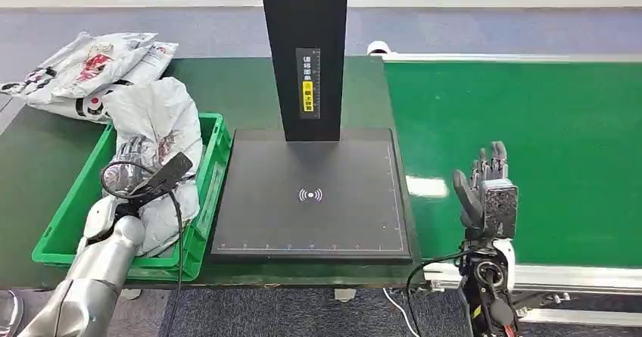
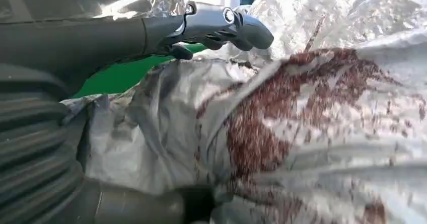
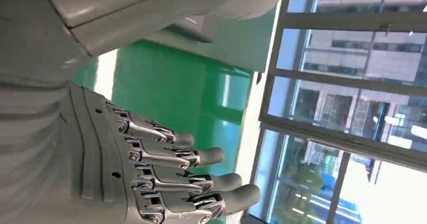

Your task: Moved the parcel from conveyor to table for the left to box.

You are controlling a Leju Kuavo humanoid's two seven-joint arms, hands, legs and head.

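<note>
now the left robot hand [image 1: 130, 157] grips the parcel [image 1: 163, 125] over the crate [image 1: 64, 223]; next: release. right robot hand [image 1: 490, 193] released.

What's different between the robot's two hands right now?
The left hand is down in the green crate, its fingers around a crinkled grey parcel; the right hand holds nothing. The right hand is raised upright over the green conveyor with fingers straight; the left reaches low. Both are the same grey, many-fingered build.
</note>
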